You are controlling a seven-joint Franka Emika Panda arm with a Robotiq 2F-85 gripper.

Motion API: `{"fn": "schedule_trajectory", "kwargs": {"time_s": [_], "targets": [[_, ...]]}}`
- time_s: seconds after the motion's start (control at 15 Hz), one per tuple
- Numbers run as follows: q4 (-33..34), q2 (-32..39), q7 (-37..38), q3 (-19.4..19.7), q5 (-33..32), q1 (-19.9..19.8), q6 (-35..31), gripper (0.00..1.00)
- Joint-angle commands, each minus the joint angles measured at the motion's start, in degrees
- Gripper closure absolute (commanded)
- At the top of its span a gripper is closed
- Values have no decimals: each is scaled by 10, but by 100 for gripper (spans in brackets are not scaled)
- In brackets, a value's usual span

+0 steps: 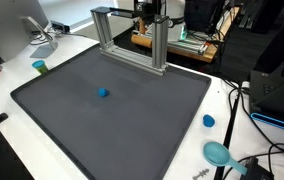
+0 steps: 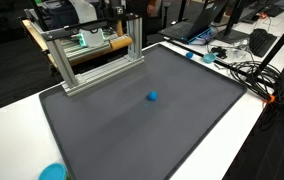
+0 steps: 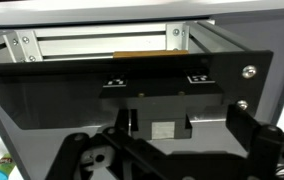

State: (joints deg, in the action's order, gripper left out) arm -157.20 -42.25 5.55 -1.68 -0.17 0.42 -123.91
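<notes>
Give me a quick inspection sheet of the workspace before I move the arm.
Surface: dark grey mat lying flat on a white table; no spills seen.
Job's things: aluminium frame stands upright at the mat's far edge; the wrist view shows it close ahead.
Clutter: small blue piece lies alone on the mat; another blue piece, teal scoop and small green cylinder sit on the table off the mat.
Grippers: gripper is open, holds nothing and faces the frame.
Cables: loose bundle lies on the table beside the mat.
Surroundings: monitor at one corner; desks with equipment behind.
</notes>
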Motion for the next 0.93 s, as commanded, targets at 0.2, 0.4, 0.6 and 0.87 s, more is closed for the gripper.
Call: {"fn": "schedule_trajectory", "kwargs": {"time_s": [0.2, 0.4, 0.6, 0.87], "targets": [[1, 11, 16, -7, 6, -7, -21, 12], [1, 13, 29, -11, 0, -15, -21, 20], [2, 14, 36, -17, -8, -22, -19, 45], [-12, 9, 46, -35, -27, -33, -17, 50]]}}
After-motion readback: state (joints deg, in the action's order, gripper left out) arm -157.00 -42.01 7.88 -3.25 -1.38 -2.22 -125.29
